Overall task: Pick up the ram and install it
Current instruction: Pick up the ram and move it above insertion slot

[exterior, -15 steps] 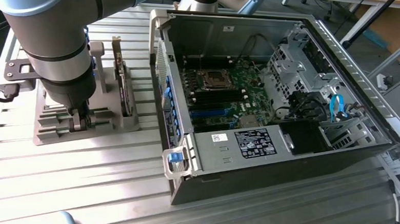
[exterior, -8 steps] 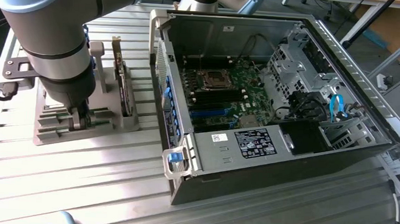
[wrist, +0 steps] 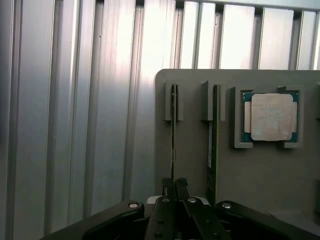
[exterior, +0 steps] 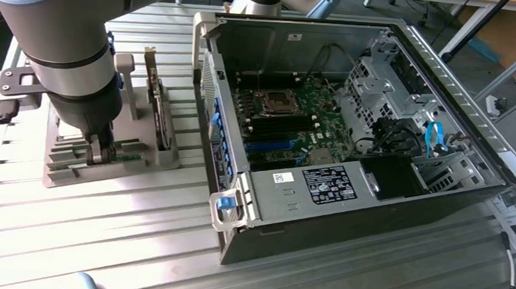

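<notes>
My hand [wrist: 174, 185] is clenched on the ram [wrist: 173, 125], its 2 fingertips pinching the thin green stick, which stands on edge in a slot of the gray holder [wrist: 192, 150]. A 2nd ram [wrist: 215, 145] stands in the holder's neighbouring slot. The square processor chip [wrist: 271, 117] lies in the holder's pocket just past it. The holder rests on the ribbed metal bench [wrist: 100, 110] beside the open computer case [exterior: 272, 46]. A dark upright card [exterior: 156, 106] stands on the holder's side nearest the case.
</notes>
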`<state>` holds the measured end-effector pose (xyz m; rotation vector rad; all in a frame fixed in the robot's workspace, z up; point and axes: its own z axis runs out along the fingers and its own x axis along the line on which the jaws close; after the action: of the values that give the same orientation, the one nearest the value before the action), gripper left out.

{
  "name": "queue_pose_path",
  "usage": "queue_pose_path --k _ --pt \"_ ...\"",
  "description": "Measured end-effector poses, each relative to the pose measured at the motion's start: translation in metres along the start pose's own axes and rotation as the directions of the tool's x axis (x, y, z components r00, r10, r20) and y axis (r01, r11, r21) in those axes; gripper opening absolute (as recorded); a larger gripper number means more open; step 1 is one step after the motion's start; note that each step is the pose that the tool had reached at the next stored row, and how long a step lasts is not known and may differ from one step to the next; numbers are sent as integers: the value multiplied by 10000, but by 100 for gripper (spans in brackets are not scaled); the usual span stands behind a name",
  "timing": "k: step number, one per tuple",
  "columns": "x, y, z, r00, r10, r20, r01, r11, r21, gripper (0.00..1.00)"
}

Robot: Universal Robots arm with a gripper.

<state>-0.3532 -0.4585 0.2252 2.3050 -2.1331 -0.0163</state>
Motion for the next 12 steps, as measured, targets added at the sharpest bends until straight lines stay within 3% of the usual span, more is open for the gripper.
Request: queue_pose_path --k 12 --pt "-1 2 -209 10000 0 -1 0 10000 -1 12"
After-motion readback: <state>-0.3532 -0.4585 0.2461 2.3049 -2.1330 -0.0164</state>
